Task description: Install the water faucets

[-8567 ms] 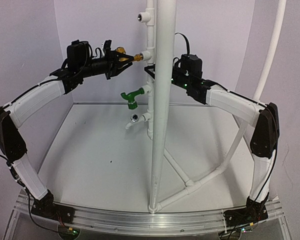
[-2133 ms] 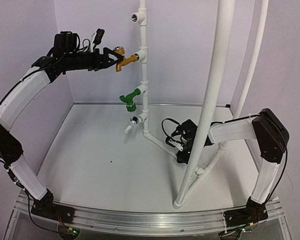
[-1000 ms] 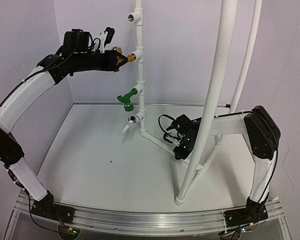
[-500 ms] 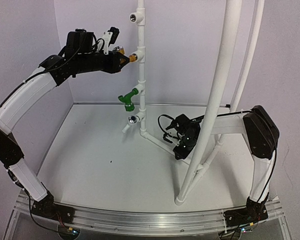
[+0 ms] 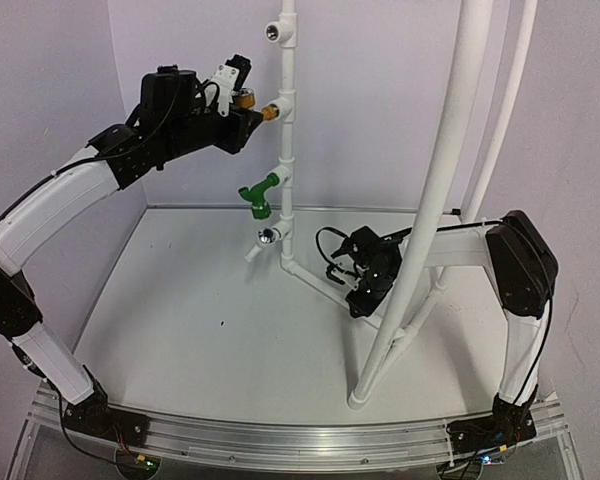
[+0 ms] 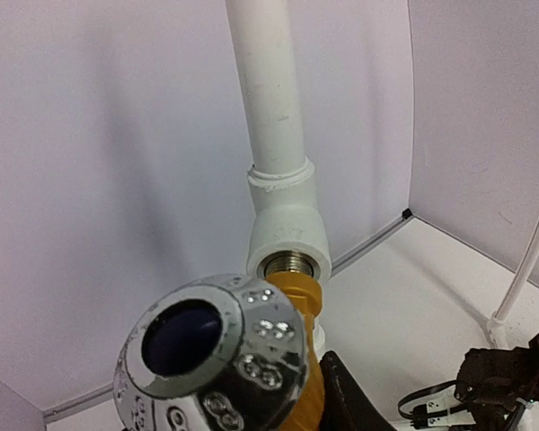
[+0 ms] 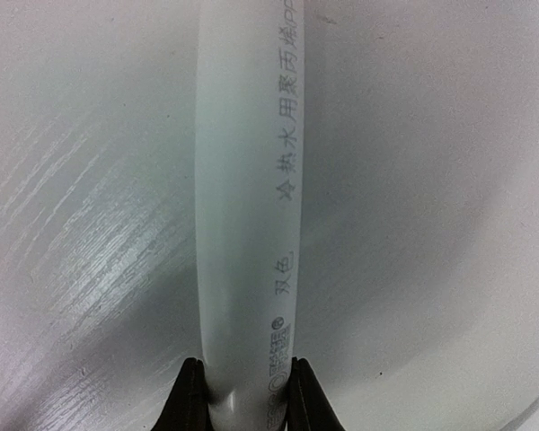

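Observation:
The brass-gold water faucet (image 5: 268,110) sits with its threaded end at the mouth of a white tee (image 5: 285,106) high on the upright pipe. My left gripper (image 5: 238,112) is shut on it. In the left wrist view its chrome knob (image 6: 211,359) fills the foreground, the gold body (image 6: 304,310) meets the tee's metal thread (image 6: 292,266), and one dark finger (image 6: 352,402) lies against the body. The green faucet (image 5: 257,198) hangs from the tee below. Down near the table, my right gripper (image 5: 365,285) is shut on the frame's slanted white pipe (image 7: 247,224).
An open tee (image 5: 277,31) tops the upright pipe and a white faucet with a chrome knob sits under the green faucet. Tall curved white pipes (image 5: 450,150) rise in front of the right arm, one footed at the table's front (image 5: 358,398). Purple walls close the back and sides.
My left wrist has rolled, turning the brass faucet so its knob came up and toward the camera. The upright pipe shifted slightly right. The right arm kept its hold.

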